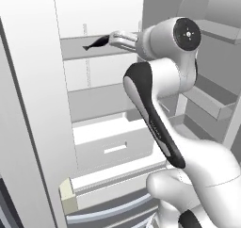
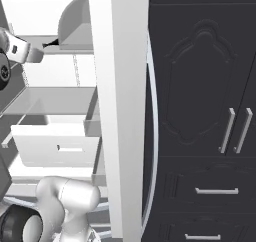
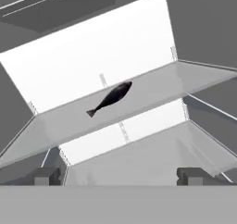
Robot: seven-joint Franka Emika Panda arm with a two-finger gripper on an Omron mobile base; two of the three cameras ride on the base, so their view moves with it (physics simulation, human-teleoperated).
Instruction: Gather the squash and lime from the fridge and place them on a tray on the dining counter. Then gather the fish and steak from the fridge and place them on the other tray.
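Currently the gripper (image 3: 118,174) is spread wide, holding nothing, inside the fridge (image 1: 101,102) — the fish (image 3: 111,98) lies beyond on a shelf (image 3: 152,91), apart.

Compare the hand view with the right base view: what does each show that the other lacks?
Hand view alone: the whole fish lying on a fridge shelf, tail toward the camera, and both fingertips spread wide apart. Right base view alone: the dark cabinets with silver handles, the fridge's door edge, and a white drawer. Shared: the fridge interior with its white back wall and the upper shelf the gripper faces.
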